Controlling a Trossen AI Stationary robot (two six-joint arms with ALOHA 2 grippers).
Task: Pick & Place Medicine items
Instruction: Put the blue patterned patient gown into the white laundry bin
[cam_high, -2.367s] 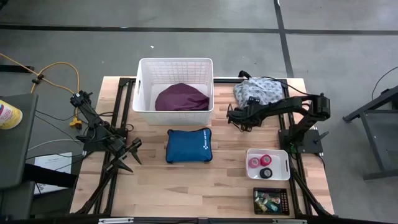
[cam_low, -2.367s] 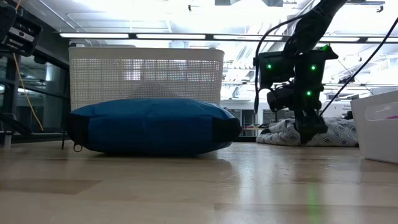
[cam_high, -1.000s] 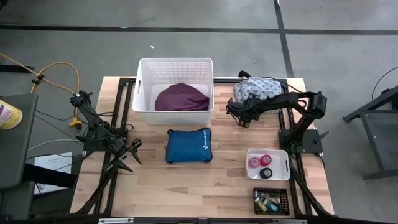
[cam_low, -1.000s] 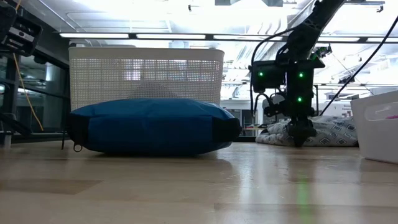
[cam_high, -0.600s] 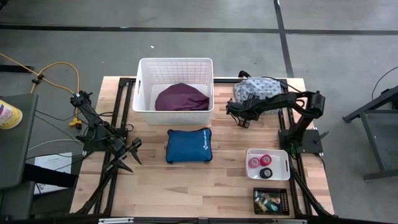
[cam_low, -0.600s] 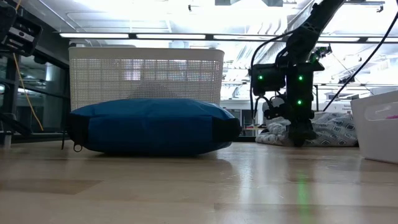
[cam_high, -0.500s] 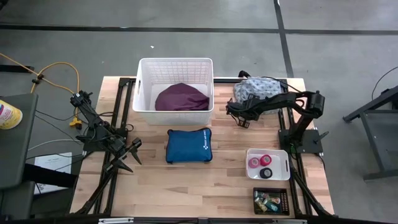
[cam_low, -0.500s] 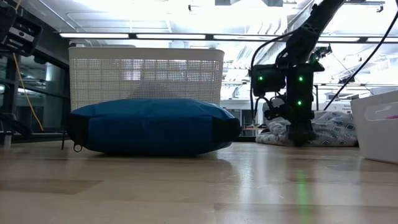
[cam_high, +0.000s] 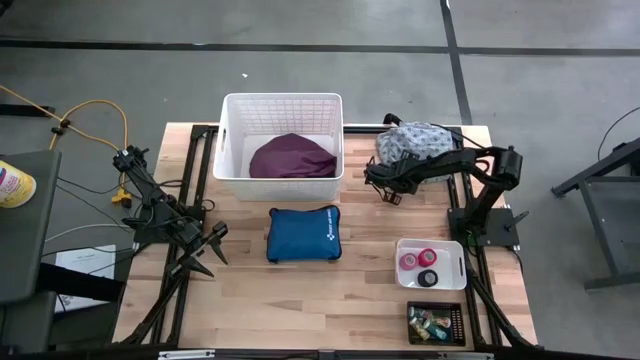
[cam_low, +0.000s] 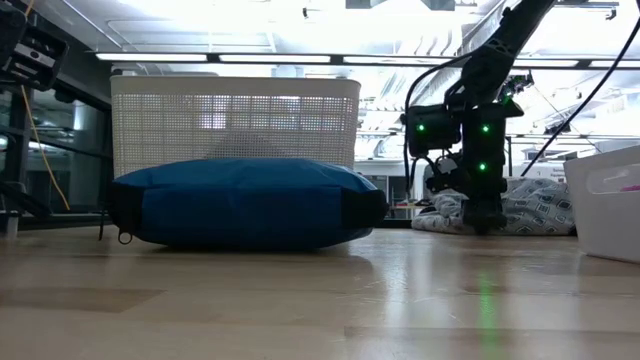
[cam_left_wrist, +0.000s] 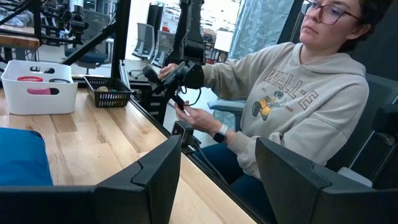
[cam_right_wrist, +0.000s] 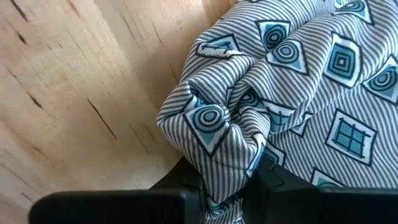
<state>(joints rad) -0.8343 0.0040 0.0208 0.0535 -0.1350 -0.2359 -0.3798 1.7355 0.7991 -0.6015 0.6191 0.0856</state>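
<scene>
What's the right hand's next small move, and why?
Probably a short lift straight up. The right hand is pinched on a fold at the edge of the grey patterned cloth bundle, which lies on the wooden table beside the white mesh basket. A small lift would show whether the pinch holds before carrying it anywhere. The left hand waits, open.

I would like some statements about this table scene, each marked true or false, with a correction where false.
1. The right end effector is pinching a fold of the patterned cloth bundle. True.
2. The purple cloth bundle lies on the bare table. False: it lies inside the white basket.
3. The blue zip pouch lies on the table in front of the basket. True.
4. The left end effector holds a bandage roll. False: it is open and empty, at the table's left side.
5. The pink bandage roll sits in the small white tray. True.
</scene>
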